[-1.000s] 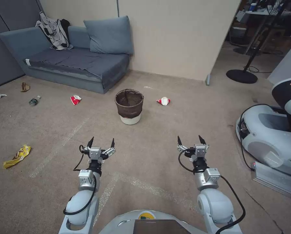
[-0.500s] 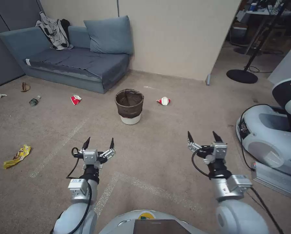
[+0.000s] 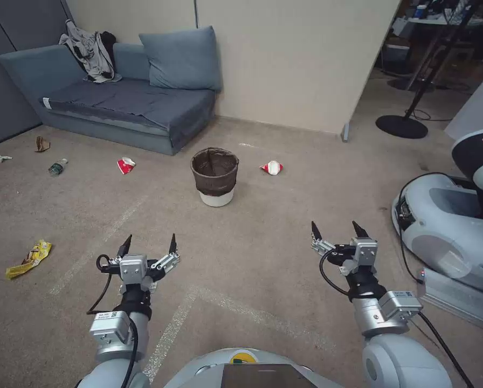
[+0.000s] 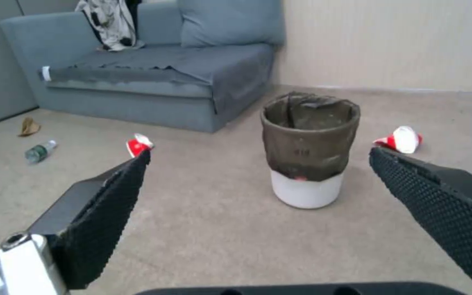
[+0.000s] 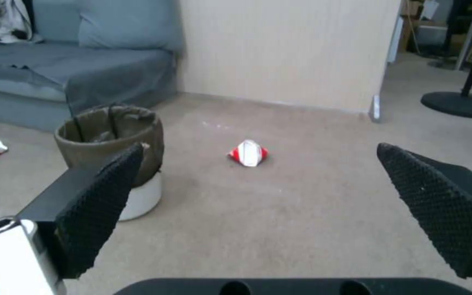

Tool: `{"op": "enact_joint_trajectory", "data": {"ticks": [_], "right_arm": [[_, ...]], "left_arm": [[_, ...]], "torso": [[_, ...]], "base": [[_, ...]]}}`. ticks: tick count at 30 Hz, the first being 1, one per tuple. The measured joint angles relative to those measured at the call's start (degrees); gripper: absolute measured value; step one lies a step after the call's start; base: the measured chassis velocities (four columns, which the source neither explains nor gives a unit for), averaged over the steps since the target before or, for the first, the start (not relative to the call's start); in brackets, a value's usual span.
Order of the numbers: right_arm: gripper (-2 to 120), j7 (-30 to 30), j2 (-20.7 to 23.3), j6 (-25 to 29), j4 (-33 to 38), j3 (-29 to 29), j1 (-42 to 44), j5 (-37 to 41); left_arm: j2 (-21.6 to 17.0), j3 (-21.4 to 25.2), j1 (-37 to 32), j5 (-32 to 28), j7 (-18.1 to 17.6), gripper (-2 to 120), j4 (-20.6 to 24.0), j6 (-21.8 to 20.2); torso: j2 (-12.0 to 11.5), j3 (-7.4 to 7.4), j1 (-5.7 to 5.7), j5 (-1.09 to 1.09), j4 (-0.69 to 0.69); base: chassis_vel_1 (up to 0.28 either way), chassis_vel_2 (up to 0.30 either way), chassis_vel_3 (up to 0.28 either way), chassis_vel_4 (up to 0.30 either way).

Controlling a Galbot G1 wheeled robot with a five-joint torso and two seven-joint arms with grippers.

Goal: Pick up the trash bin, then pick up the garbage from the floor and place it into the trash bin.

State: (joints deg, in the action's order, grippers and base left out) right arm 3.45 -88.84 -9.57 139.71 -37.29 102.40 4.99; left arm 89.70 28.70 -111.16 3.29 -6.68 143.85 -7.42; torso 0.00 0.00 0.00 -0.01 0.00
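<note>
**Both claws spread and empty, short of the trash bin**

Surroundings: a blue sofa (image 3: 117,102) stands against the back wall, a cushion (image 3: 181,59) and a crumpled garment (image 3: 89,51) on it; a second robot's base (image 3: 452,226) sits on the carpet at the right; a floor-stand base (image 3: 401,126) lies beyond the wall's corner; open carpet lies between the claws and the bin.

Task items: the trash bin (image 3: 215,178) stands upright on the carpet ahead, its dark liner folded over the rim; one crushed red-and-white cup (image 3: 271,167) lies near it on the right, another (image 3: 125,165) to its left; a small bottle (image 3: 57,167), a brown paper scrap (image 3: 41,144) and a white tissue (image 3: 2,158) lie farther left; a yellow wrapper (image 3: 29,258) lies left of the left arm.

Claws: the left claw (image 3: 148,247) hangs above the carpet, fingers spread, holding nothing, well apart from the bin; the right claw (image 3: 336,231) likewise spread and empty, nearer the right-hand cup.
</note>
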Motion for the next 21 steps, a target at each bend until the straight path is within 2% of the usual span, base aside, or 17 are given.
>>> {"op": "enact_joint_trajectory", "data": {"ticks": [11,21], "right_arm": [[100,0.14,-0.14,3.88,-2.05,0.23,-0.15,0.50],[100,1.68,0.05,4.12,-2.45,0.19,-0.48,1.40]], "left_arm": [[-0.81,4.02,0.27,-2.64,0.81,100,-0.33,1.63],[-0.66,3.71,0.29,-3.29,0.85,100,-0.48,1.60]], "torso": [[0.00,0.00,0.00,0.00,0.00],[0.00,0.00,0.00,0.01,0.00]], "base": [[0.000,0.000,0.000,0.000],[0.000,0.000,0.000,0.000]]}}
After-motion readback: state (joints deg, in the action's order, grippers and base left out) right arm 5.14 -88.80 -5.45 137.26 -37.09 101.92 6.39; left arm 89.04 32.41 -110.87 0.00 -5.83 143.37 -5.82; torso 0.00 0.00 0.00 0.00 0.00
